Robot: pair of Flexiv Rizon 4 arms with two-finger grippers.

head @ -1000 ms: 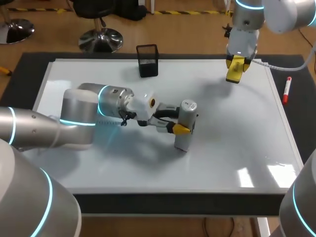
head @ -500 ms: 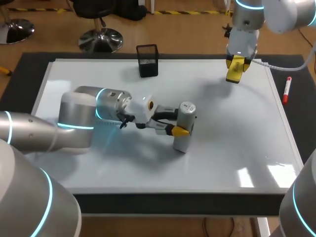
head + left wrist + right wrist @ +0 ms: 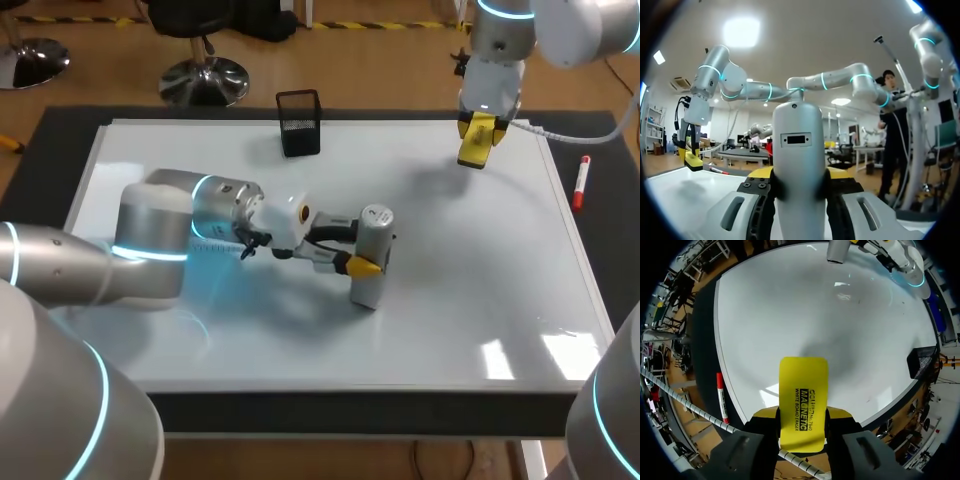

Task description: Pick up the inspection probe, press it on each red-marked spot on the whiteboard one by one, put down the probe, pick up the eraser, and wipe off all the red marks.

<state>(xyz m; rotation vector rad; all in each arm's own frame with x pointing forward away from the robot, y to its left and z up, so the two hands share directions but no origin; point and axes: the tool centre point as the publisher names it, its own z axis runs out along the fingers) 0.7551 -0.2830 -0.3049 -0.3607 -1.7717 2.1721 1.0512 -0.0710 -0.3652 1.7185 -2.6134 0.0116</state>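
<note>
From above, the probe [image 3: 375,225] stands upright on the whiteboard [image 3: 480,300] near its middle. The left fingers [image 3: 365,265] are closed on it from two sides. The right arm [image 3: 495,70] hangs over the far right corner with the yellow eraser [image 3: 473,148] held clear of the board. I see no red marks anywhere on the board. Either the pressing and wiping are as good as done, or the marks are too faint to show. The probe is not yet set down. A black mesh cup [image 3: 299,122] stands at the far edge and a red marker [image 3: 581,183] lies on the surface beside the board's right edge. Neither stands in the way.

In the left wrist view, the probe [image 3: 799,155] fills the gap between the fingers, clamped on both sides. The eraser [image 3: 691,159] hangs far ahead.

In the right wrist view, the right fingers [image 3: 840,413] grip the eraser [image 3: 802,385] by its long edges above bare white board. The marker [image 3: 721,395] lies just off the board's edge and the probe [image 3: 837,251] is well apart.
</note>
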